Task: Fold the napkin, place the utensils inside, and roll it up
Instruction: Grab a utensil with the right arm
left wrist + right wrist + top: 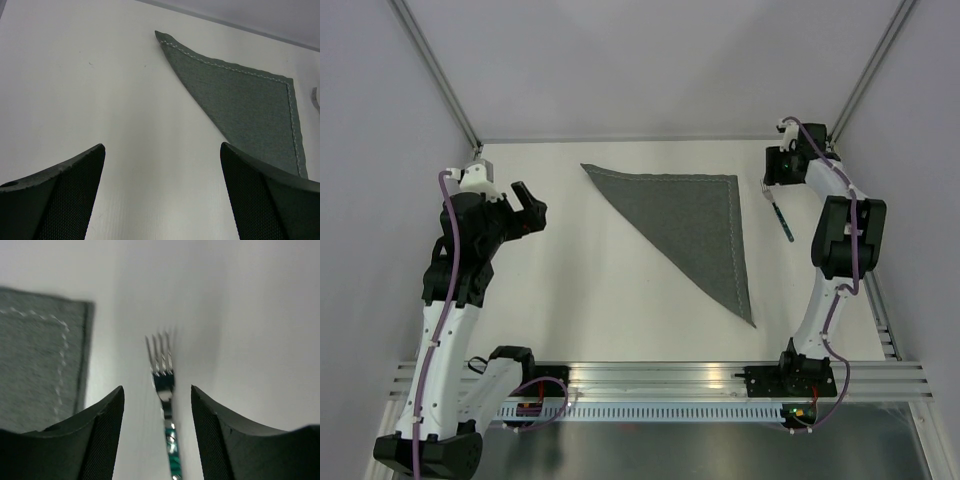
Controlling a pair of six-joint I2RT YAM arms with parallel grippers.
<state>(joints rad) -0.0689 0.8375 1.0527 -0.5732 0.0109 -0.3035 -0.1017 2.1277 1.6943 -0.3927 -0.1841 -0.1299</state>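
- Seen from above, the napkin (pixel 695 225) lies flat on the white counter (pixel 600 300) as a dark grey triangle. It sits in the far middle, its square corner far right and its long edge slanting down to a point near the right arm (pixel 840 240).
- Only the overhead view shows both arms at once. The left arm (pixel 455 270) rises from its base and bends toward the centre, with the left jaws held above bare counter, well apart from the napkin's far-left tip.
- The overhead view shows the right arm reaching to the far right corner, its wrist pointing down over a fork (pixel 782 222) just beside the napkin's right hem. Its jaws are too small to read from there.
- The right wrist view fills that in. The right jaws stand open, one dark finger (pixel 102 435) on each side of the fork (pixel 162 375), with counter showing between metal and pads. The tines point away, and a teal patch shows on the handle low in the frame. The napkin's stitched corner (pixel 45 365) lies to the left, blurred.
- The left wrist view shows the left jaws spread wide and gripping nothing. The napkin (pixel 245 107) lies ahead and to the right, its pale stitching running along the far and right hems. Fork tines (pixel 315 97) peek in at the right edge.
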